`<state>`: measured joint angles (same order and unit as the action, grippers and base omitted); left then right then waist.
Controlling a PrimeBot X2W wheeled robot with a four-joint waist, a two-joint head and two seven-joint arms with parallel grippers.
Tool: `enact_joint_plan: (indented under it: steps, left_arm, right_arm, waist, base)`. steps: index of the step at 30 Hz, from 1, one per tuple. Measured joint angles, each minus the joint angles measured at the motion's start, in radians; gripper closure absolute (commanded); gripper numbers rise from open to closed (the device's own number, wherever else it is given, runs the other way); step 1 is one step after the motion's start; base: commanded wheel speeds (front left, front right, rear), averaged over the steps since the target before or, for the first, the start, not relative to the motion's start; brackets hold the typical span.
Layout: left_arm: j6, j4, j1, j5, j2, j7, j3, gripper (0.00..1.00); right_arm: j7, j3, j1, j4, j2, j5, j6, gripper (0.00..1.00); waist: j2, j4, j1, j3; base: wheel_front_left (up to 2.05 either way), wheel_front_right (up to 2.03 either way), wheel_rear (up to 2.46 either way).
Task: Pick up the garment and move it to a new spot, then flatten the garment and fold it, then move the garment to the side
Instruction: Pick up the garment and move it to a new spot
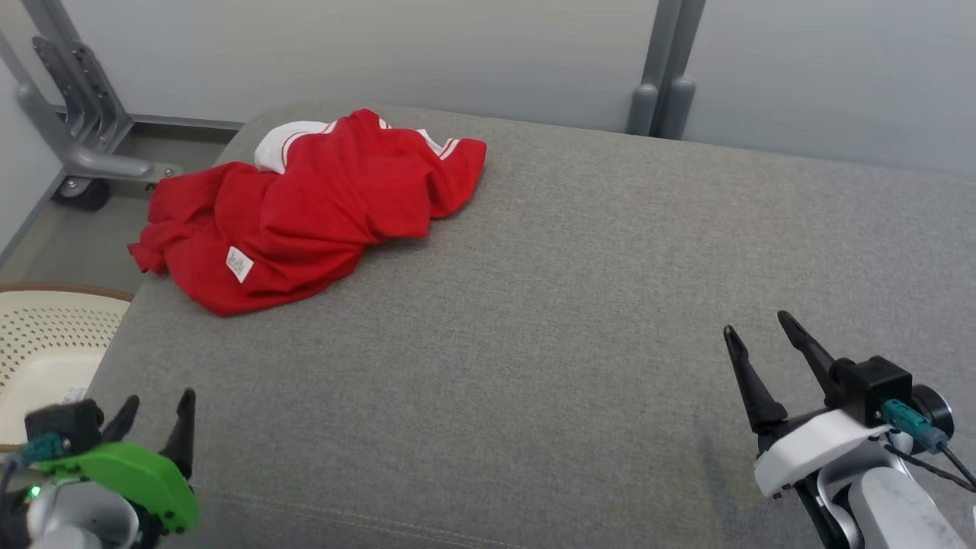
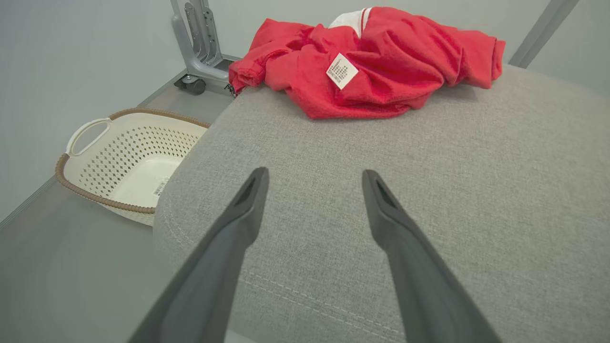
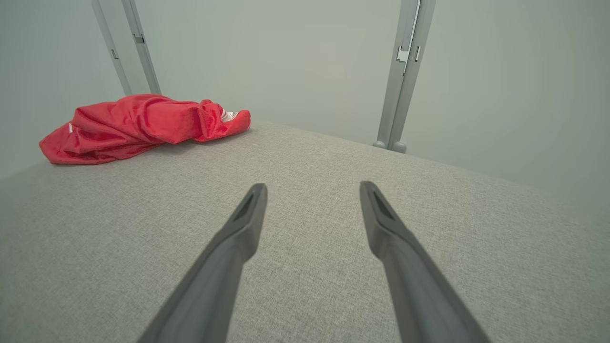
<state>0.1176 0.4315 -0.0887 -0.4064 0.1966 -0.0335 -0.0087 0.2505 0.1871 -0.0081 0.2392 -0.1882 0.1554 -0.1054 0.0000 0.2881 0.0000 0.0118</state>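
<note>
A crumpled red garment [image 1: 305,206] with white trim and a white label lies at the far left corner of the grey cushioned surface [image 1: 549,305], one part hanging over the left edge. From the left wrist the garment [image 2: 371,62] lies well ahead of the fingers; from the right wrist the garment [image 3: 138,126] sits far off to the left. My left gripper [image 1: 158,408] stands open at the near left edge, nothing between its fingers [image 2: 248,200]. My right gripper [image 1: 759,329] stands open at the near right, also empty, fingers [image 3: 252,209] spread.
A cream perforated laundry basket [image 2: 124,162] stands on the floor left of the surface, also at the head view's left edge as a basket [image 1: 46,335]. A grey metal stand with a caster [image 1: 84,152] is behind the garment. Grey posts [image 1: 659,69] rise against the back wall.
</note>
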Motion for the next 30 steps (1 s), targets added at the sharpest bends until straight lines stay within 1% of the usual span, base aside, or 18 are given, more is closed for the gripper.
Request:
enact_joint_plan:
  steps: [2, 4, 8, 10, 12, 15, 20, 21, 22, 26, 30]
  left_arm:
    - [0.007, 0.015, -0.059, -0.025, 0.037, 0.092, 0.002, 0.0]
    - [0.007, 0.024, -0.113, -0.092, 0.053, 0.172, 0.033, 0.0]
    - [0.007, 0.039, -0.217, -0.171, 0.098, 0.333, 0.073, 0.0]
    - [0.007, 0.04, -0.262, -0.21, 0.12, 0.397, 0.101, 0.0]
    - [0.007, 0.04, -0.3, -0.218, 0.152, 0.448, 0.123, 0.0]
    - [-0.003, 0.032, -0.342, -0.245, 0.189, 0.504, 0.163, 0.0]
    - [-0.028, 0.033, -0.373, -0.27, 0.217, 0.576, 0.195, 0.0]
    - [-0.032, 0.034, -0.382, -0.27, 0.232, 0.589, 0.204, 0.0]
    - [-0.035, 0.034, -0.391, -0.27, 0.239, 0.595, 0.204, 0.0]
    - [-0.035, 0.032, -0.425, -0.27, 0.243, 0.62, 0.189, 0.0]
    - [-0.034, 0.031, -0.455, -0.267, 0.233, 0.647, 0.156, 0.0]
  right_arm:
    - [0.0, 0.008, -0.024, -0.01, 0.001, -0.003, 0.0, 0.0]
    - [0.0, 0.014, -0.046, -0.024, 0.005, -0.007, -0.001, 0.0]
    - [0.002, 0.007, -0.066, -0.054, 0.013, -0.007, -0.003, 0.0]
    - [0.002, 0.001, -0.067, -0.066, 0.016, -0.007, -0.003, 0.0]
    - [0.002, -0.005, -0.071, -0.075, 0.02, -0.007, -0.003, 0.0]
    - [0.002, -0.013, -0.087, -0.081, 0.029, -0.007, -0.003, 0.0]
    - [0.002, -0.01, -0.128, -0.08, 0.04, -0.007, -0.003, 0.0]
    - [0.002, -0.007, -0.147, -0.079, 0.046, -0.007, -0.009, 0.0]
    - [0.002, -0.007, -0.156, -0.079, 0.049, -0.007, -0.009, 0.0]
    - [0.004, -0.014, -0.177, -0.077, 0.054, -0.007, -0.009, 0.0]
    - [0.004, -0.026, -0.179, -0.077, 0.052, -0.007, -0.009, 0.0]
  waist:
    - [0.0, -0.017, 0.0, 0.013]
    - [0.0, -0.037, 0.0, 0.027]
    - [0.0, -0.081, 0.0, 0.059]
    - [0.0, -0.103, 0.0, 0.08]
    - [0.0, -0.125, 0.0, 0.102]
    - [0.0, -0.161, 0.0001, 0.137]
    - [0.0, -0.23, 0.0, 0.189]
    - [0.0, -0.259, 0.0, 0.205]
    - [0.0, -0.275, 0.0001, 0.213]
    - [0.0, -0.331, 0.0, 0.241]
    - [0.0, -0.37, 0.0001, 0.268]
  base:
    - [0.0, 0.0, 0.0]
    - [0.0, 0.0, 0.0]
    - [0.0, 0.0, 0.0]
    - [0.0, 0.0, 0.0]
    - [0.0, 0.0, 0.0]
    - [0.0, 0.0, 0.0]
    - [0.0, 0.0, 0.0]
    - [0.0, 0.0, 0.0]
    - [0.0, 0.0, 0.0]
    - [0.0, 0.0, 0.0]
    - [0.0, 0.0, 0.0]
